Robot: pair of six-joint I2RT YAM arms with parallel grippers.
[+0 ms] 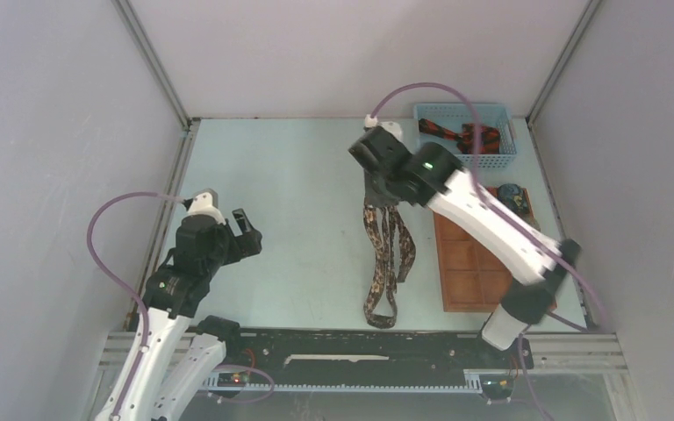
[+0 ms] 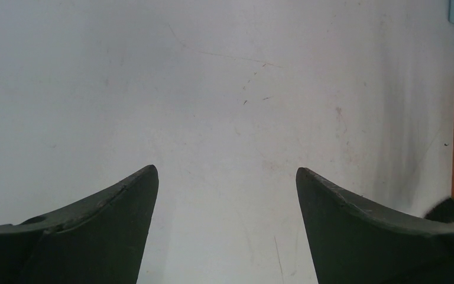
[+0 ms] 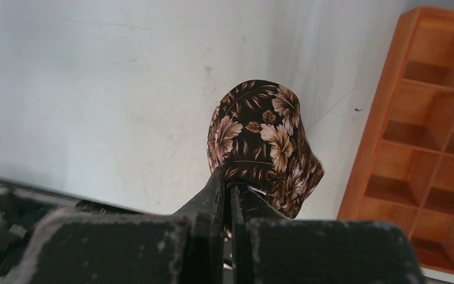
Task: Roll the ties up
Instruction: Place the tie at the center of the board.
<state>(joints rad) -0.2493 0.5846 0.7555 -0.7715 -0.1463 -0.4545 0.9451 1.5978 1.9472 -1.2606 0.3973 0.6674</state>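
Observation:
A dark brown tie with tan floral print [image 1: 387, 259] hangs folded from my right gripper [image 1: 377, 189] down to the table in mid-scene. In the right wrist view the gripper [image 3: 227, 180] is shut on the tie's fabric [image 3: 263, 139], which bulges beyond the fingertips. A black and red-orange tie [image 1: 461, 134] lies in the blue mesh basket [image 1: 502, 160]. A rolled dark tie [image 1: 511, 193] sits in the far compartment of the tray. My left gripper [image 1: 244, 230] is open and empty over bare table at the left; its fingers [image 2: 112, 213] stand wide apart.
The orange-brown tray of square compartments [image 1: 474, 272] lies at the right, also in the right wrist view [image 3: 425, 136]. Grey enclosure walls stand on three sides. A black rail [image 1: 360, 346] runs along the near edge.

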